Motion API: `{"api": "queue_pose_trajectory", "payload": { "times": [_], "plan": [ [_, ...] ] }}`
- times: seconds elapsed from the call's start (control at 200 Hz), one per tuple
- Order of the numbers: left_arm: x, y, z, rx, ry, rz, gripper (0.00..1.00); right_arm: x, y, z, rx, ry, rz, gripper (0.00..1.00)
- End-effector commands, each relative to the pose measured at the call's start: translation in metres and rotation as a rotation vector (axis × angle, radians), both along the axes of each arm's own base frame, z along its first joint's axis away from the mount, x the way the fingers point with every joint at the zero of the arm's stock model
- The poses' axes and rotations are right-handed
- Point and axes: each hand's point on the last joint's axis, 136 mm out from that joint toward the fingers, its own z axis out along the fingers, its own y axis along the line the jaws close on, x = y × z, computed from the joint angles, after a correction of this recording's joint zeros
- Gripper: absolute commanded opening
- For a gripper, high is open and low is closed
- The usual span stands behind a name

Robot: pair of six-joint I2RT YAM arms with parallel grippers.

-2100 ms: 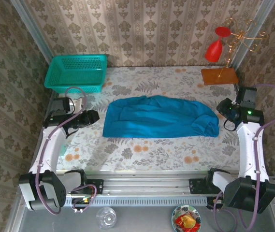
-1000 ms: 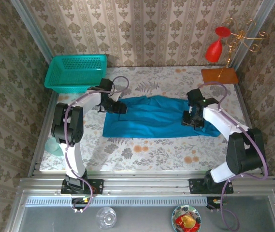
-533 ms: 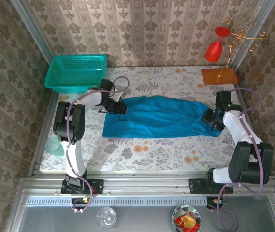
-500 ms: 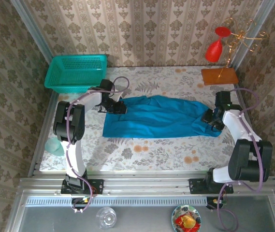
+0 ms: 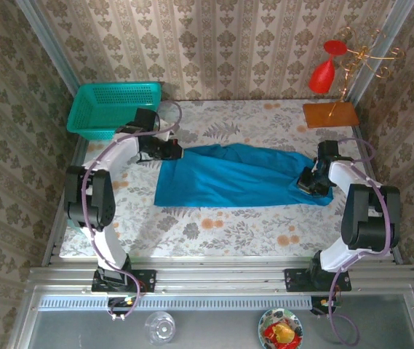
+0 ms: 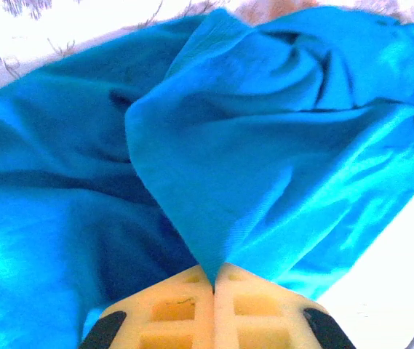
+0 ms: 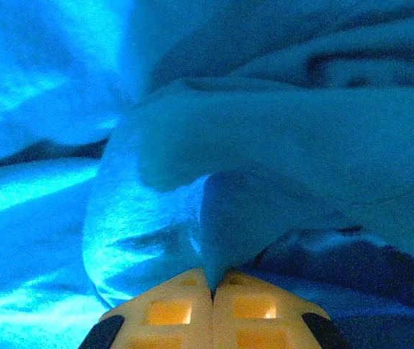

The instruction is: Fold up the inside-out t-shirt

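Observation:
The inside-out t-shirt (image 5: 236,178) is a plain teal-blue cloth lying crumpled across the middle of the floral table. My left gripper (image 5: 172,151) sits at its upper left corner, shut on a pinch of the fabric (image 6: 192,211) that rises in a peaked fold from between the yellow fingers (image 6: 170,309). My right gripper (image 5: 307,182) is at the shirt's right end, shut on a bunched fold (image 7: 228,225) that comes up between its yellow fingers (image 7: 265,313). In the right wrist view the cloth (image 7: 279,123) hides the table beneath.
A teal mesh basket (image 5: 114,109) stands at the back left, close behind the left arm. A wooden-based stand (image 5: 330,113) with a red glass (image 5: 322,75) is at the back right. Bare floral tabletop (image 5: 228,225) lies in front of the shirt.
Both grippers have closed on the shirt. The left one has drawn its corner slightly up and left. The right gripper shifted a little left onto the shirt's right end.

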Motion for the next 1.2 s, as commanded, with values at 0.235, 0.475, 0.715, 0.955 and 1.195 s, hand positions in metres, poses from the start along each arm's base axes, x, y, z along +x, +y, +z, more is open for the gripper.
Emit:
{"api": "queue_pose_trajectory", "payload": {
  "times": [0.235, 0.475, 0.715, 0.955, 1.195],
  "plan": [
    [0.024, 0.018, 0.126, -0.17, -0.184, 0.066, 0.0, 0.042, -0.007, 0.147, -0.051, -0.308, 0.007, 0.0],
    [0.055, 0.053, 0.279, -0.361, -0.408, 0.116, 0.0, 0.064, -0.028, 0.322, -0.156, -0.635, -0.047, 0.0],
    [0.016, 0.067, 0.396, -0.447, -0.628, 0.084, 0.0, 0.017, -0.03, 0.441, -0.247, -0.909, -0.095, 0.0],
    [-0.033, 0.072, 0.363, -0.405, -0.607, 0.119, 0.0, -0.026, -0.016, 0.394, -0.207, -0.847, -0.069, 0.0],
    [-0.1, 0.086, 0.137, -0.242, -0.202, 0.337, 0.0, -0.065, 0.033, 0.211, 0.089, -0.496, -0.032, 0.0]
  ]
}}
